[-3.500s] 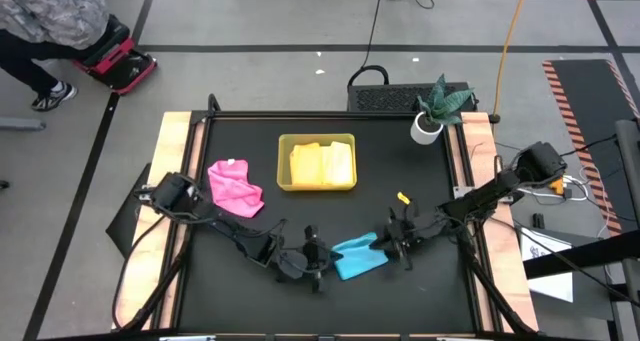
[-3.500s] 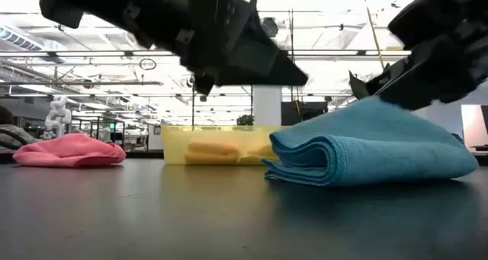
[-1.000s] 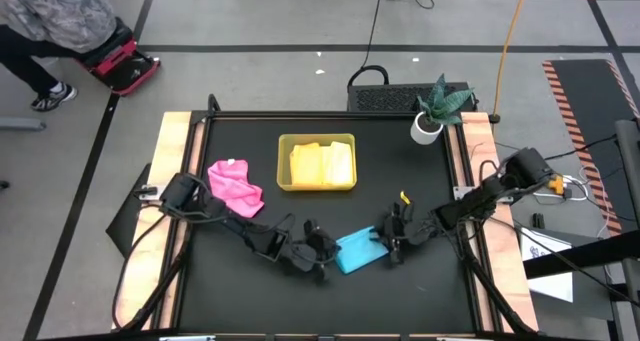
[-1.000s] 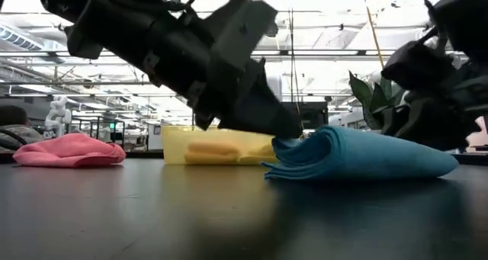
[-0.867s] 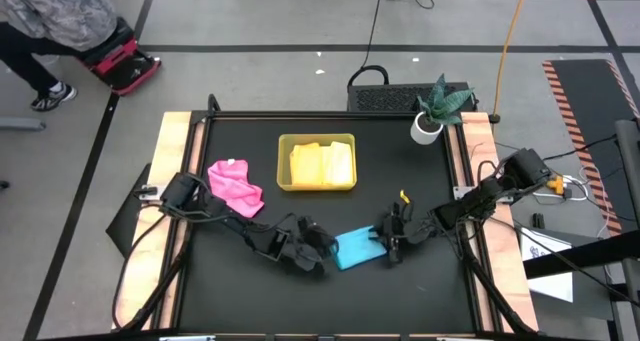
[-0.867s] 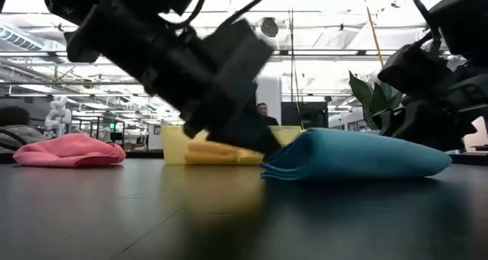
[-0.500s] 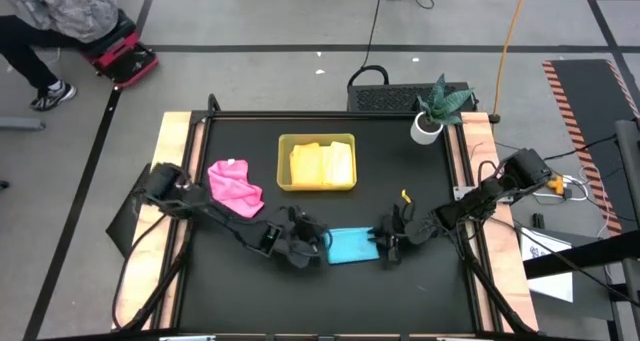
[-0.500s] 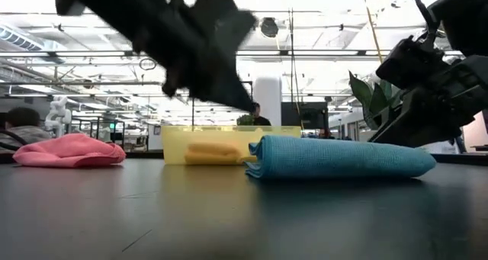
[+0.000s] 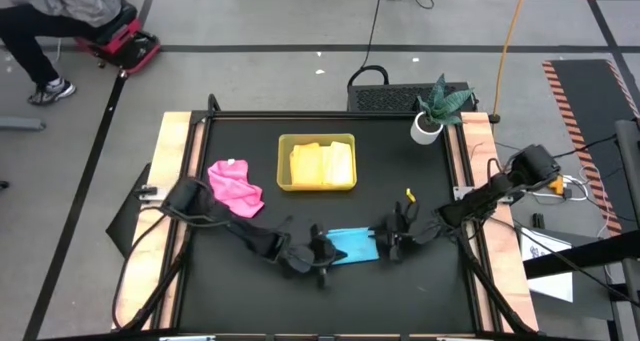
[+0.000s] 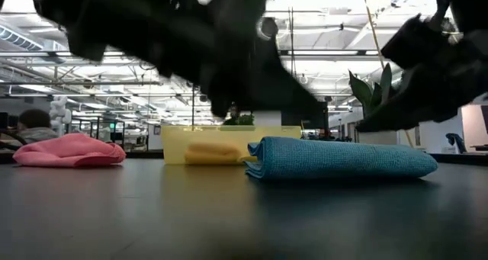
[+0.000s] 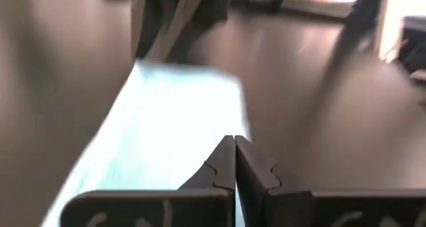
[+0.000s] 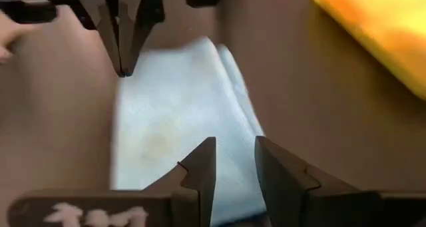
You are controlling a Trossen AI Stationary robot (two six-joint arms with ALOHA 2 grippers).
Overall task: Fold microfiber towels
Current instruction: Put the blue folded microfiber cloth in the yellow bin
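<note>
Blue towel [image 9: 351, 245] folded flat on table; left tool [image 9: 322, 253] clenched empty, right tool [image 9: 385, 244] parted above it.

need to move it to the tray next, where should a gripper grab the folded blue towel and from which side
Probably the blue towel at its stacked open edges, the end near the left gripper. In the low view the layers show there, while the far end by the right gripper looks rounded. Coming in low from the left arm's side, jaws above and below the stack, should pinch all layers so it stays folded.
</note>
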